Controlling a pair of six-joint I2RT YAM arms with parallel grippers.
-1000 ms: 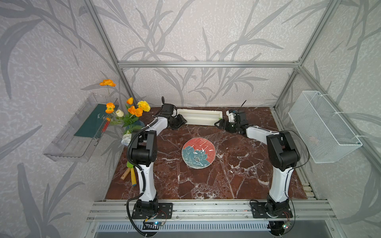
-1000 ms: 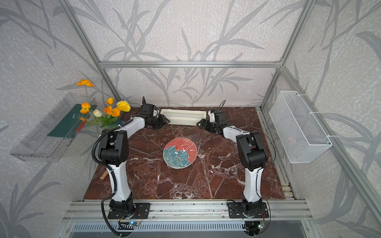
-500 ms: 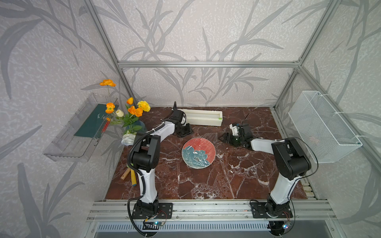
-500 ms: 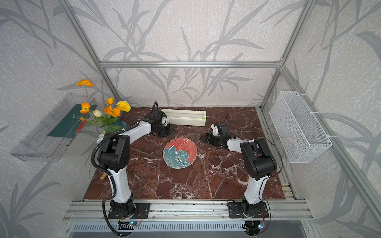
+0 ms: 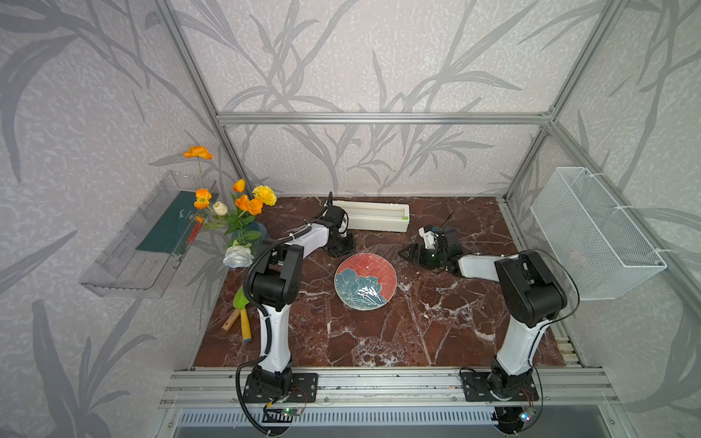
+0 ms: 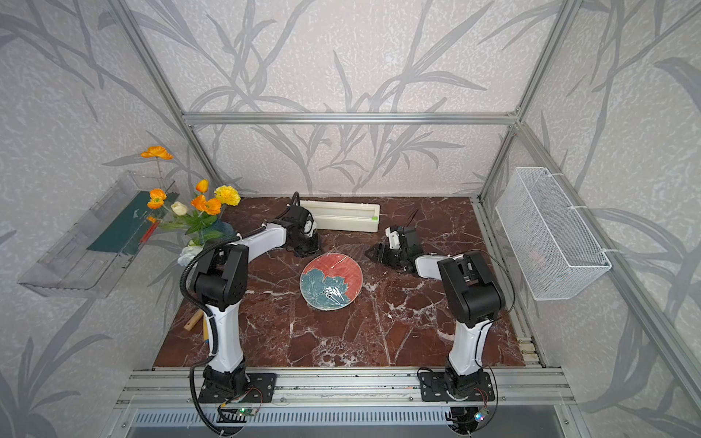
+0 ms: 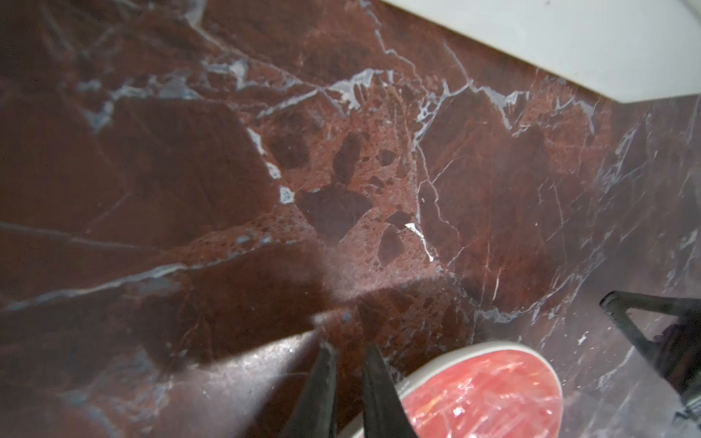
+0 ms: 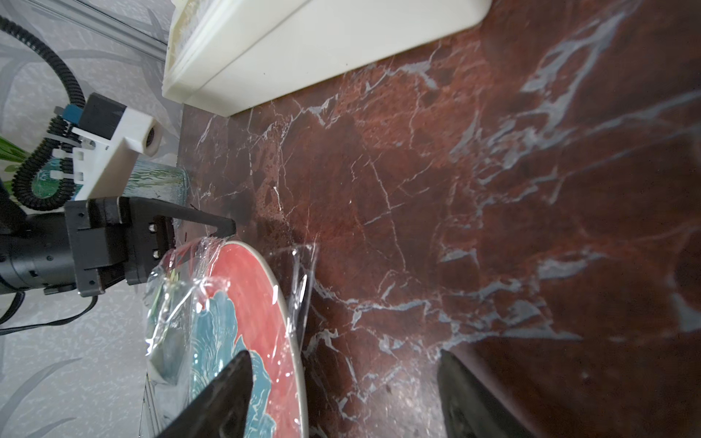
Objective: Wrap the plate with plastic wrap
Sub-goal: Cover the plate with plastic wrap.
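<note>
Since 1 second ago the 2 arms have swung from the dispenser box (image 5: 373,222) down to the plate (image 5: 366,281), mid-counter (image 5: 379,337). Plastic wrap (image 8: 182,295) already drapes it loosely; tucking seems left. Left claw (image 7: 349,352) looks pinched together on the film's edge; right claw (image 5: 406,255) gapes apart, empty.

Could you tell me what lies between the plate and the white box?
Bare marble table, save a loose flap of plastic wrap lying just past the plate on the side toward the box; the right wrist view shows it.
</note>
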